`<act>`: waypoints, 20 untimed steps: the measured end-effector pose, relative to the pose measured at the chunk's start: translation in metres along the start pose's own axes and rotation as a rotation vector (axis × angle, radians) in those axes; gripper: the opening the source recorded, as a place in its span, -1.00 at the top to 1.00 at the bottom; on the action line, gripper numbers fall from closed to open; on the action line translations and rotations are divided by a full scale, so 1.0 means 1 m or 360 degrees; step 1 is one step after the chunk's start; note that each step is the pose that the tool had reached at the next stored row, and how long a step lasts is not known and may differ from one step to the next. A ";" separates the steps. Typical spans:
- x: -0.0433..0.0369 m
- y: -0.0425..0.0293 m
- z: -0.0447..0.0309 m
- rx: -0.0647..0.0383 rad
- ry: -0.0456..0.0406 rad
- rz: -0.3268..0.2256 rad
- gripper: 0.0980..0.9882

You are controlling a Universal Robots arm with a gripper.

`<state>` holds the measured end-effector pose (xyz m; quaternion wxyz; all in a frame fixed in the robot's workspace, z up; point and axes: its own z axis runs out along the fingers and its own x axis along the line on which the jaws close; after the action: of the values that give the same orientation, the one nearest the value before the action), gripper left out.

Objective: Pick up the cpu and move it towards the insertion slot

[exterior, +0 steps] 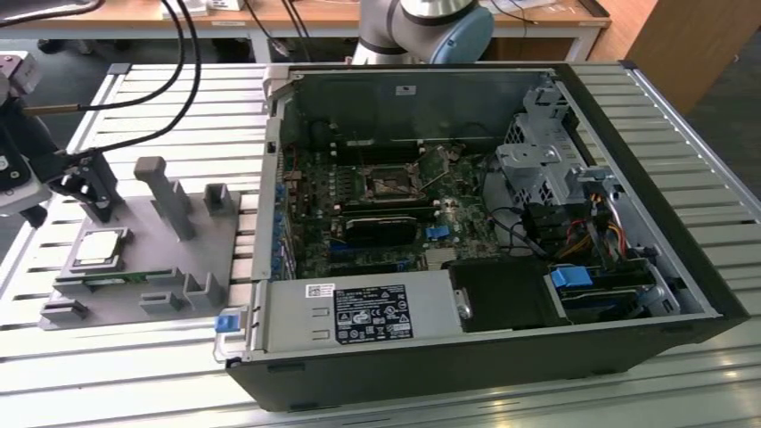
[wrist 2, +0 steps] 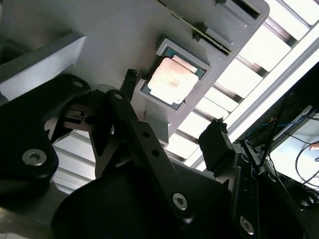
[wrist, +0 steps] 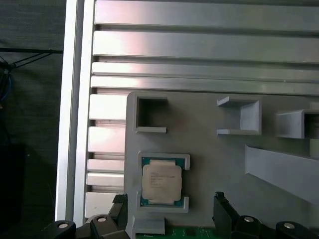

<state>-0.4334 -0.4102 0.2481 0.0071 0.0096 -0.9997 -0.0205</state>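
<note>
Hanging spread above the cpu (wrist: 160, 183), the end effector (wrist: 169, 199) has the grey tray's upright posts (exterior: 167, 198) close beside it.

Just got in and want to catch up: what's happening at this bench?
A robot arm's gripper hovers over the cpu, jaws open, not touching it. The cpu lies flat in a recess of the grey tray, not yet picked up. The insertion slot sits inside the open computer case, to the exterior view's right of the tray.
</note>
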 end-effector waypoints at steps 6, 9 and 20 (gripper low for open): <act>-0.0002 -0.0005 0.0109 0.0000 0.0006 0.0000 -0.52; -0.0003 -0.0009 0.0164 0.0000 0.0007 0.0000 -0.52; -0.0004 -0.0020 0.0322 -0.0029 0.0006 0.0000 -0.52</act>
<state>-0.4335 -0.4109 0.2158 0.0091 0.0096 -0.9995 -0.0296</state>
